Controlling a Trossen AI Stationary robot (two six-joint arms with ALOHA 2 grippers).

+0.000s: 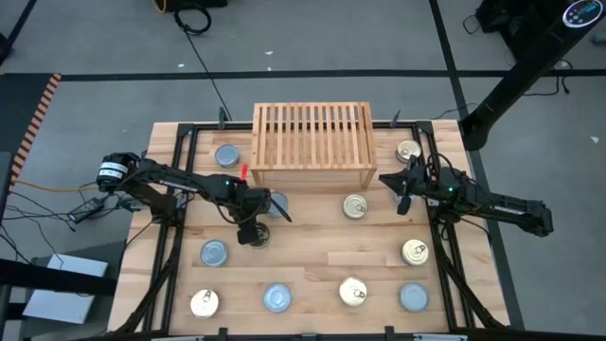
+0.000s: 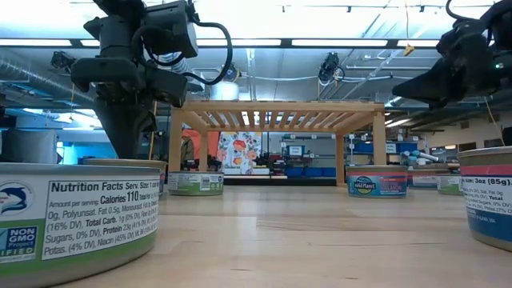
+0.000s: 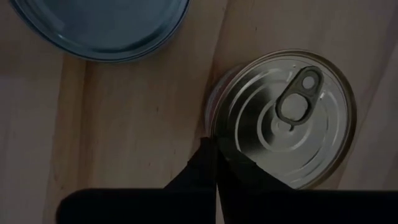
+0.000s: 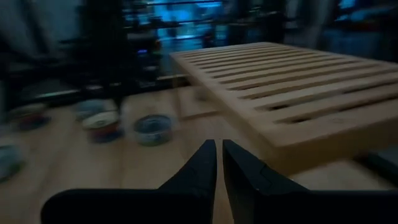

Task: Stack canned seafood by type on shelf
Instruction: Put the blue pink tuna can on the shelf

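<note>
The wooden shelf [image 1: 311,144] stands at the table's far middle. Several tins lie flat on the table, some with gold tops [image 1: 355,206], others blue-grey [image 1: 214,252]. My left gripper [image 1: 251,230] is shut and points down over the rim of a pale-topped tin with a pull ring [image 3: 286,118]. A blue-grey tin [image 3: 102,28] sits just beside that tin, in front of the shelf. My right gripper [image 1: 402,185] is shut and empty. It is raised above the table to the right of the shelf [image 4: 292,93], pointing toward it. My left gripper has its shut fingertips [image 3: 208,155] at the rim [image 3: 214,124] of the pull-ring tin, coming from above and pointing down. I cannot tell whether they touch it. The tin sits flat on the table.
A blue-grey tin [image 1: 227,155] sits left of the shelf and a gold one [image 1: 409,150] to its right. Several more tins lie along the near edge [image 1: 277,297] and at the right [image 1: 415,251]. A black frame [image 1: 180,142] runs along the table's sides.
</note>
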